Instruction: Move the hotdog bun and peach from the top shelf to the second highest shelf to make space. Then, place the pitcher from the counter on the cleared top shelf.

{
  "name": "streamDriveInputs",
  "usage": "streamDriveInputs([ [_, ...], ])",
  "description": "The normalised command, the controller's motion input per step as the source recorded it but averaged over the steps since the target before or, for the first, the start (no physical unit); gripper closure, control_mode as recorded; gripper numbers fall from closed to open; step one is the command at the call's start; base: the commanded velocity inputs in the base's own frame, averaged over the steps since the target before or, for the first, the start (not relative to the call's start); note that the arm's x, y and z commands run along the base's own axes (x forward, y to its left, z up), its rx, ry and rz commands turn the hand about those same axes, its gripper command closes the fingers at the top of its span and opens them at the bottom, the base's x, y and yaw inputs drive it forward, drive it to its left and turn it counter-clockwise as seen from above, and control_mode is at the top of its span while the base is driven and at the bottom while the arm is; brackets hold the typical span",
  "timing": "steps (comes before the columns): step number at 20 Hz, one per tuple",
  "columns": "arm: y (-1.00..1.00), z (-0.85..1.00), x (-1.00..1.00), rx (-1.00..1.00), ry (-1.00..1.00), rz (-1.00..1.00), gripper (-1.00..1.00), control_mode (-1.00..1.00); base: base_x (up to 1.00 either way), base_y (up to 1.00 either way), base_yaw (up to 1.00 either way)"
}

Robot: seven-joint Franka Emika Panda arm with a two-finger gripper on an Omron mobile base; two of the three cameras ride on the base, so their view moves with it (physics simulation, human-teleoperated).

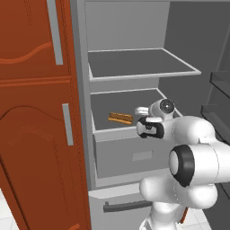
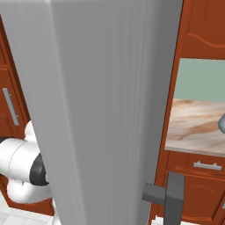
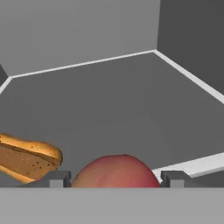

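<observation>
The hotdog bun [image 1: 120, 117] lies on the second grey shelf [image 1: 112, 101] of the open fridge; the top shelf [image 1: 143, 63] above it is bare. My gripper [image 1: 143, 128] reaches in over the second shelf's front right part, just right of the bun. In the hand view the red-orange peach [image 3: 116, 171] is held between my two fingertips [image 3: 56, 178], with no gap on either side, so the gripper [image 3: 116, 180] is closed on it. The hotdog bun [image 3: 27, 158] lies to its left. The pitcher [image 2: 221, 125] peeks in at the right edge, on the counter [image 2: 193, 127].
The open grey fridge door [image 2: 110, 110] stands close, between the arm and the counter. A tall red-brown cupboard [image 1: 36, 112] flanks the fridge on the left. Door racks [image 1: 220, 94] jut out at the right. A drawer front [image 1: 134, 152] lies below the second shelf.
</observation>
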Motion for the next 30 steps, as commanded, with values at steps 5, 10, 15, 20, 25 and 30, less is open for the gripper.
streamDriveInputs([
  [5, -0.13, -0.29, 0.54, 0.02, 0.00, 0.00, 1.00, -1.00, 0.00, 0.00, 0.00],
  [10, -0.05, -0.32, 0.55, 0.00, 0.00, 0.00, 1.00, -1.00, 0.00, 0.00, 0.00],
  [15, -0.14, -0.14, 0.63, 0.02, 0.00, 0.00, 1.00, -1.00, 0.00, 0.00, 0.00],
  [20, -0.16, -0.06, 0.64, 0.03, 0.00, 0.00, -1.00, -1.00, 0.00, 0.00, 0.00],
  [25, -0.11, -0.10, 0.48, 0.02, 0.00, 0.00, -1.00, -1.00, 0.00, 0.00, 0.00],
  [30, -0.21, -0.01, 0.10, 0.03, 0.00, 0.01, -1.00, -1.00, 0.00, 0.00, 0.00],
])
